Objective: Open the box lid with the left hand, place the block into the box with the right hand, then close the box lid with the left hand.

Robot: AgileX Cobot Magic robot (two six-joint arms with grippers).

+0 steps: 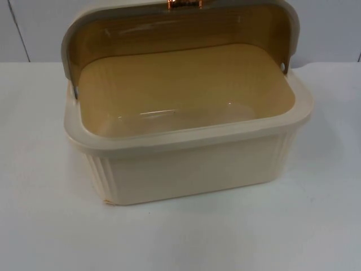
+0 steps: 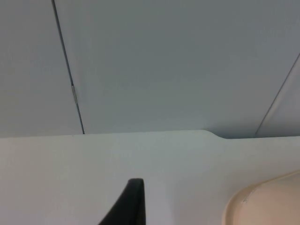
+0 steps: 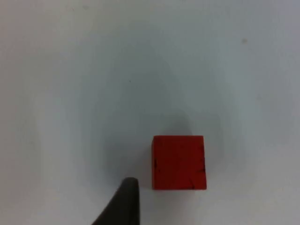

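Box (image 1: 186, 169), cream with ribbed walls, sits on the white table (image 1: 45, 226) near the grey wall (image 1: 327, 28), its lid (image 1: 180, 22) swung up and back, amber-tinted inside; the hollow looks bare. Left gripper (image 2: 126, 206) hangs low over the table beside what seems to be the box's rim; whether its fingers are spread I cannot tell. Right gripper (image 3: 119, 204) hovers over the red block (image 3: 178, 162), which lies flat on the table just beside its fingertip; its opening cannot be judged either.
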